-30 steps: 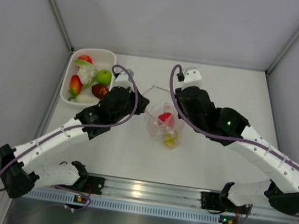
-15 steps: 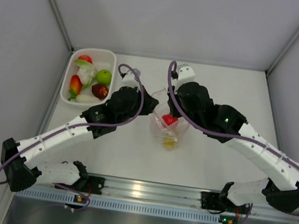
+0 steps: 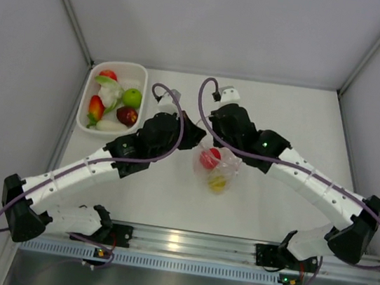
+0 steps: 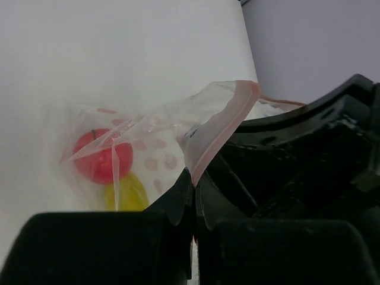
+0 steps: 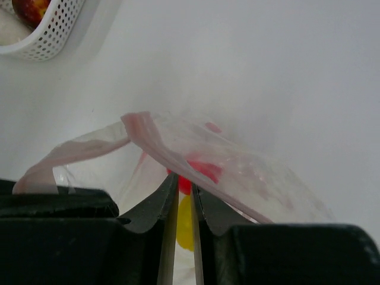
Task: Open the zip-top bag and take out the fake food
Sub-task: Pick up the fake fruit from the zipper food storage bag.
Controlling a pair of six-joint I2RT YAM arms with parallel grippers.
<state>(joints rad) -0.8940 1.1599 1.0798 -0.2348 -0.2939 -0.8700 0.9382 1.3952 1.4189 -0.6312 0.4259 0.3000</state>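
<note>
**At the centre of the table: bag taken by its lip, two pieces inside**

At the middle of the table (image 3: 300, 115) lies the zip-top bag (image 3: 218, 169), slumped and crinkled. Its pink zip strip (image 4: 219, 127) is lifted toward twelve o'clock in the top view. Two pieces of fake food show through the film: a red piece (image 3: 209, 158) nearer the mouth and a yellow piece (image 3: 217, 183) below it, toward six o'clock.

The left gripper (image 4: 193, 187) meets the bag from about ten o'clock. Its jaws are pressed together, with the zip strip pinched between the tips. The right gripper (image 5: 183, 184) comes in from about twelve o'clock. Its jaws stand nearly together, leaving a thin slot, and the strip crosses their tips. Whether they bite yet cannot be told.

Handling, as judged: the film is light, limp and slippery, so it will fold rather than resist and may slide out of a shallow pinch. The thicker strip is the firmest hold. One lip should go to each gripper, close together, so that pulling apart peels the seal. The pieces look hard, glossy and liable to roll.

Well apart, at ten o'clock of the bag, a white perforated basket (image 3: 84, 103) holds further pieces.
</note>
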